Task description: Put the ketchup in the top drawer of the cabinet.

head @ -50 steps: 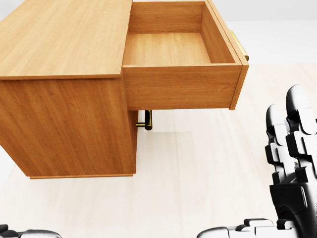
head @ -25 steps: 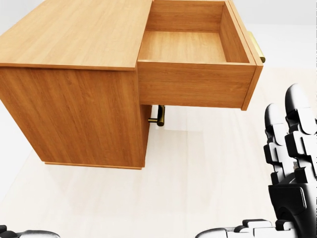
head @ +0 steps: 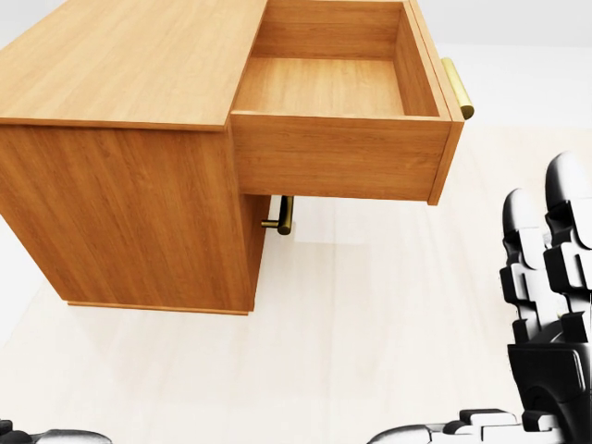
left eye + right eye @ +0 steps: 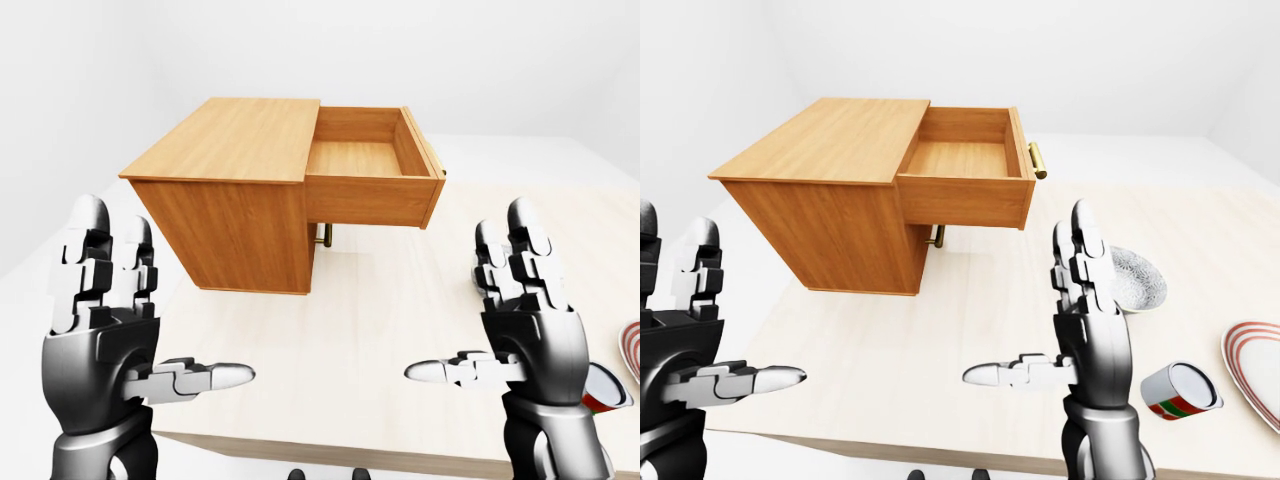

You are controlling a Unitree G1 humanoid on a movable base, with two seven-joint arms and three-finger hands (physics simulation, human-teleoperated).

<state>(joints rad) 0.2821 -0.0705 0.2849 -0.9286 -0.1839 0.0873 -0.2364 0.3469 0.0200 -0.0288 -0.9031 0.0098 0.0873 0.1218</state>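
White walls stand behind a pale bench point(image 4: 970, 330). On it, the cabinet point(image 4: 830, 200) has its top drawer point(image 4: 965, 160) pulled out. Left robot hand point(image 4: 105, 330) and right robot hand point(image 4: 1085, 330) are spread wide, holding nothing. No ketchup shows; a can point(image 4: 1180, 390) lies by a plate point(image 4: 1255, 370).

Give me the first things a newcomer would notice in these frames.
The wooden cabinet sits at the upper left of the right-eye view, its top drawer pulled out and empty. Both robot hands, left and right, are raised open-fingered low in the eye views, holding nothing. To the right on the pale table lie a tipped can, a patterned bowl and a red-rimmed plate; no ketchup shows.
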